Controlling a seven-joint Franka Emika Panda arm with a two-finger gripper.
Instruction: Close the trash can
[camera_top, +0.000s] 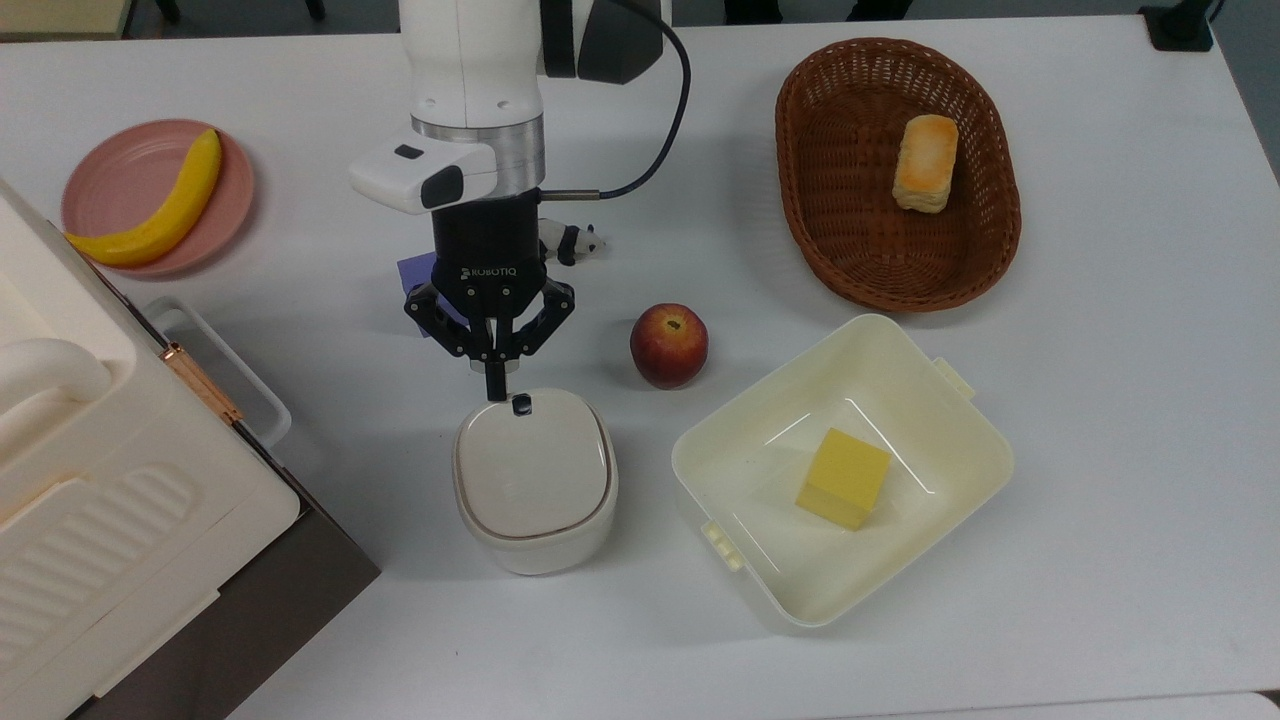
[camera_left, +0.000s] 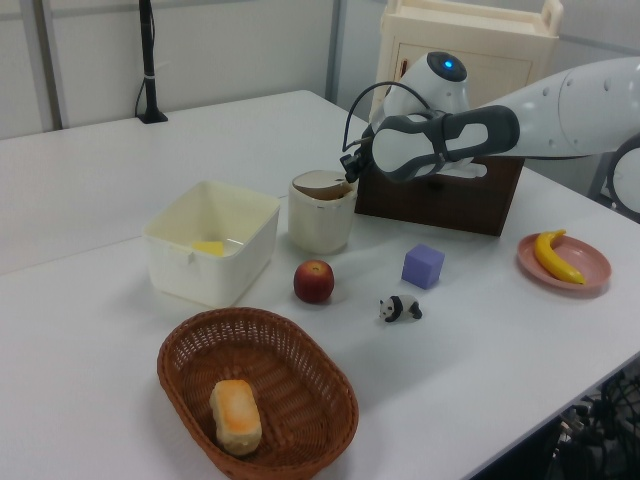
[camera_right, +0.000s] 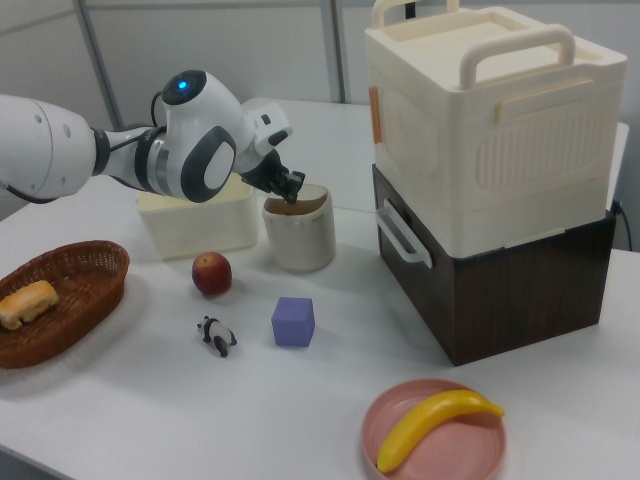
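The gripper (camera_top: 494, 392), fingers pressed together and holding nothing, hangs at the button end of the trash can (camera_top: 535, 480), whose lid (camera_top: 532, 463) is still tilted with a gap under it (so the closing isn't done yet). The can stands mid-desk (camera_top: 1100, 400), toward the top view's lower edge. The apple (camera_top: 668, 345) and pale tub (camera_top: 845, 470) lie near on the top view's right, the ribbed box (camera_top: 110, 500) on the top view's left; above the can is open.
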